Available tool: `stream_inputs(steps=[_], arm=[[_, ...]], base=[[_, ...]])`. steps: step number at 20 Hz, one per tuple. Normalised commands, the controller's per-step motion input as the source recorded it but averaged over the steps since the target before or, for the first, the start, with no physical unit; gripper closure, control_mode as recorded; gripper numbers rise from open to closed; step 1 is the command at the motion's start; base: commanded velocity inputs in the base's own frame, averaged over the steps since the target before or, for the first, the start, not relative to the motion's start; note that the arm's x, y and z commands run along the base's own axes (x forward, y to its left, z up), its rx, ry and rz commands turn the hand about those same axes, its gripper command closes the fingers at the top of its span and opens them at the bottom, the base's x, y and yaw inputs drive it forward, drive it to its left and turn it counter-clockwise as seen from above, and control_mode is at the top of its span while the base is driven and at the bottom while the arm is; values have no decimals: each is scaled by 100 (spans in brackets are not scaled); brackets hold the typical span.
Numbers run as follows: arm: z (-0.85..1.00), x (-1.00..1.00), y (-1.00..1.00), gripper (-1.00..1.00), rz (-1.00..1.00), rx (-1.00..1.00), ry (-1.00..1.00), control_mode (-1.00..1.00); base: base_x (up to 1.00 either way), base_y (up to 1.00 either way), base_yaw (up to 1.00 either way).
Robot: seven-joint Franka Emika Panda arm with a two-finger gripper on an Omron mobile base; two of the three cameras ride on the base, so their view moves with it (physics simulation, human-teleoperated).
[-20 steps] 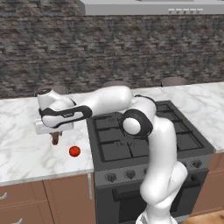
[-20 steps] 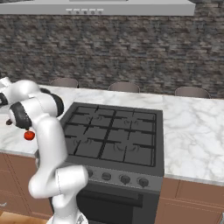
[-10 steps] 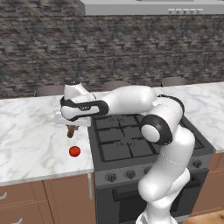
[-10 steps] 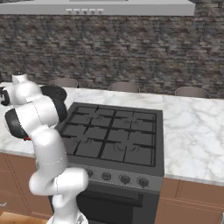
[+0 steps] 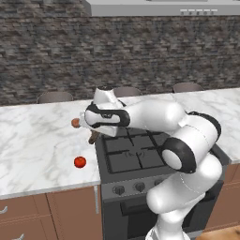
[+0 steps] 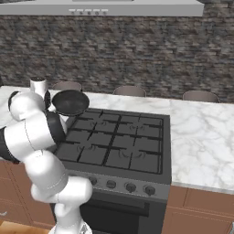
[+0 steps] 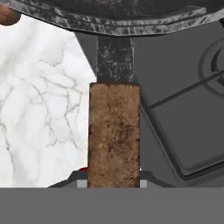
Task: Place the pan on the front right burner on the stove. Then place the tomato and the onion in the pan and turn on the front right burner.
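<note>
My gripper is shut on the brown wooden handle of the black pan. I hold the pan in the air over the back left corner of the stove. In the left base view my hand covers the pan's bowl, and the handle pokes out below it at the stove's left edge. The front right burner is bare. The tomato lies on the marble counter left of the stove. Further back, close to my hand, rests the onion.
Round knobs line the stove's grey front panel. Marble counter runs to both sides of the stove. Chair backs stand behind the counter below a stone wall. A hood hangs overhead.
My arm has swung to the right with the pan, from above the counter to the stove's left edge. The tomato has stayed in place.
</note>
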Motion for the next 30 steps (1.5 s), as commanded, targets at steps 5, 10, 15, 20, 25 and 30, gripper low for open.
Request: stream_inputs(steps=[5, 10, 15, 20, 25, 30], arm=[[7, 0, -64, 100, -28, 0, 0, -100], [4, 0, -60, 100, -31, 0, 5, -100], [3, 0, -61, 100, -32, 0, 12, -100], [1, 0, -62, 100, -27, 0, 19, -100], [1, 1, -52, 100, -21, 0, 19, -100], [0, 0, -44, 100, -19, -1, 12, -100]], base=[[0, 0, 0], [0, 0, 0], [0, 0, 0], [0, 0, 0], [0, 0, 0], [0, 0, 0]])
